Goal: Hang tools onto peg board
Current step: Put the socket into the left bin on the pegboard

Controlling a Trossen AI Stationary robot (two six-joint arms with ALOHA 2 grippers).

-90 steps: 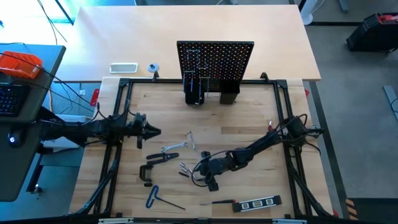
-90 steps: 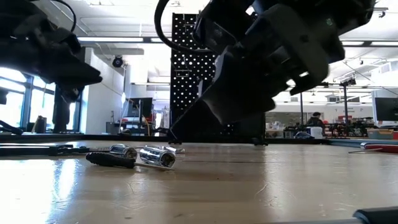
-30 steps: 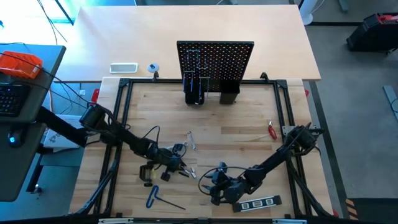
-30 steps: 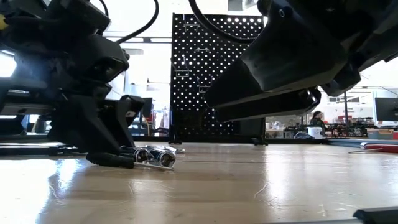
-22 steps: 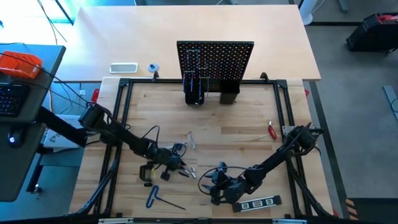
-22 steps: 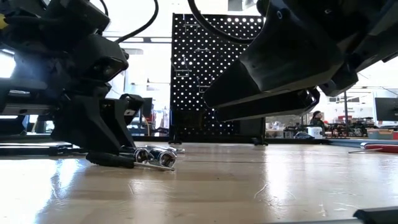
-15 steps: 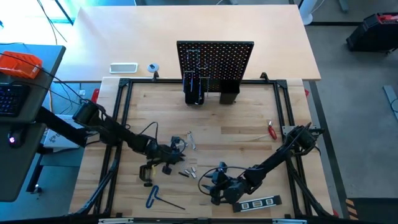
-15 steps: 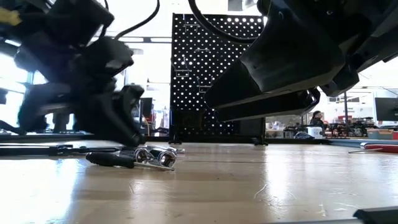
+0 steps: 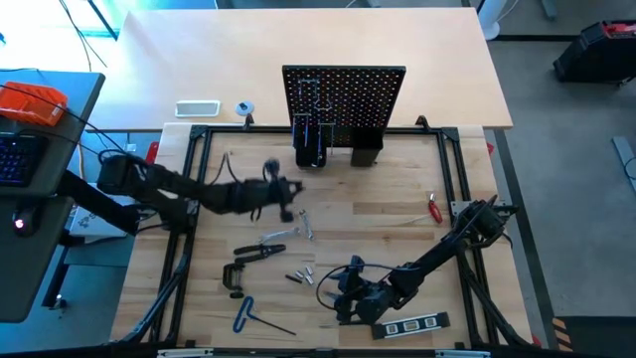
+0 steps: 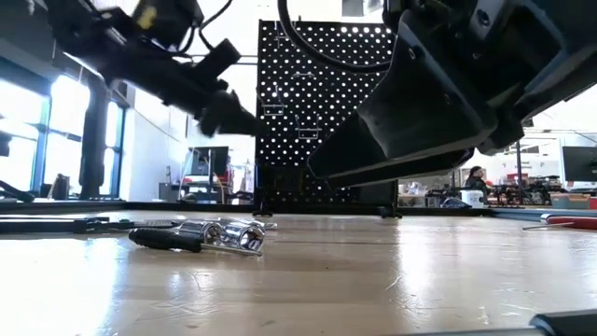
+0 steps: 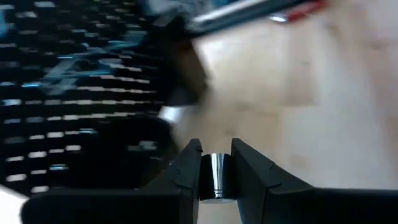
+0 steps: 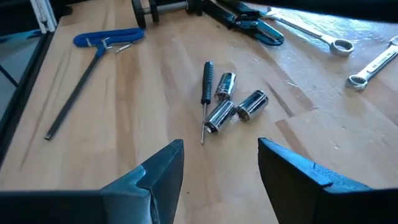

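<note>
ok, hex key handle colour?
Blue; the hex key shows best in the right wrist view.

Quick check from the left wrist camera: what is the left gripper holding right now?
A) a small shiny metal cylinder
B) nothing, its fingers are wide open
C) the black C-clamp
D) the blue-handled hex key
A: in the left wrist view the left gripper is shut on a small shiny metal cylinder, while the blue-handled hex key and the black C-clamp lie on the table.

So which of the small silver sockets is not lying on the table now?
The one clamped between the left gripper's fingers, a silver socket held in the air near the peg board. The other three sockets lie beside the small screwdriver.
</note>
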